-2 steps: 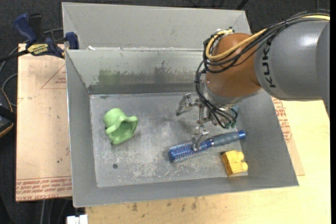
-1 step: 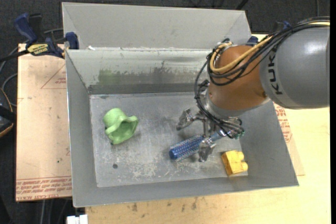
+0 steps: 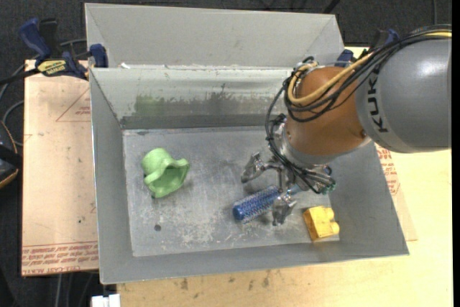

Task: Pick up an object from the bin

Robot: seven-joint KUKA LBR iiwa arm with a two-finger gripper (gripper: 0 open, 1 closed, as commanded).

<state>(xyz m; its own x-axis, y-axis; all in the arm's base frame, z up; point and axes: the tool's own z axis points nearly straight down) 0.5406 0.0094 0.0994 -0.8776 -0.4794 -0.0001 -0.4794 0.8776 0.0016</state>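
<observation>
The tool [image 3: 279, 199] sits low at the right end of 1 blue ribbed cylinder [image 3: 255, 208] on the front floor of the bin [image 3: 108, 154]. This placement would suit grasping the cylinder. Whether the tool is released or clenched cannot be told.

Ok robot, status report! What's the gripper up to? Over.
Gripper down at right end of blue bumpy cylinder, grasp unclear. Yellow block close beside it. Green lump well away.

A rounded grey arm [image 3: 417, 93] is marked with black lettering [image 3: 378, 106]. Its wrist is capped by an orange cover [image 3: 323, 122], over which yellow and black cables [image 3: 321, 85] are looped. A metal gripper [image 3: 284, 189] is fitted.
</observation>
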